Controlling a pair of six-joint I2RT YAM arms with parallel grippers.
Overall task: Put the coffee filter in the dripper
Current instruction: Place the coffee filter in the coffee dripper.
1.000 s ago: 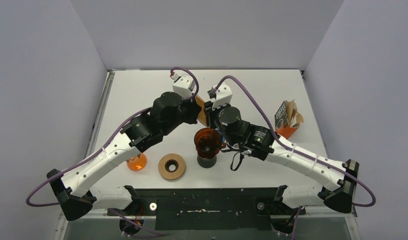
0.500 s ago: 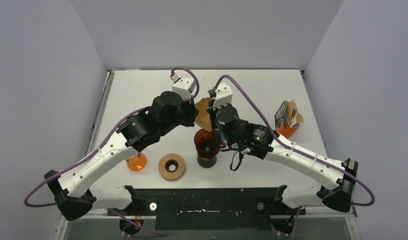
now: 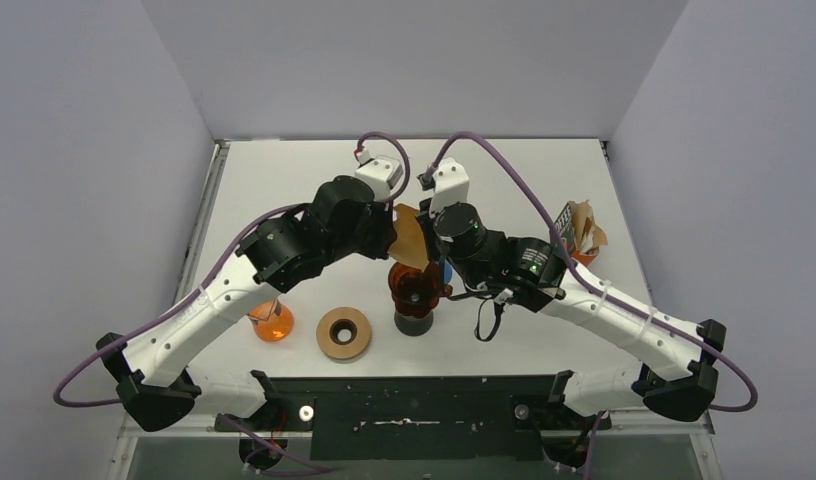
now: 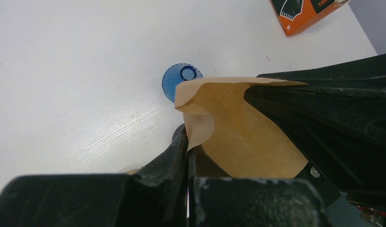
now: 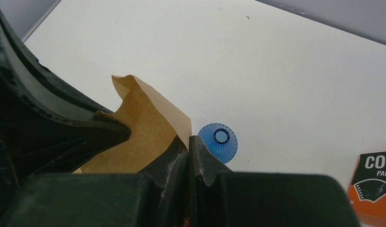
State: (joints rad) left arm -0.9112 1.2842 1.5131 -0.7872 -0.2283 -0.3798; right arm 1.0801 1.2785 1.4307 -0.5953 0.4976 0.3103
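1. The brown paper coffee filter hangs in the air between the two arms. It is above the white table and just behind the translucent dark-orange cone dripper, which sits on a dark cylindrical base
2. The left gripper has its fingers pressed together on one curled edge of the filter
3. The right gripper is likewise pinched tight on the opposite edge, so both arms share the paper, which looks mostly flat rather than opened into a cone
4. As I judge it, the pick-up is done, since the filter is off the table and firmly in hand. What remains is to spread it open, bring it over the dripper's mouth, lower it in and let go
5. A small blue ribbed cone lies on the table under the filter, and an orange-and-black cardboard filter box stands to the right. I take the dripper on the base as the target, being nearest
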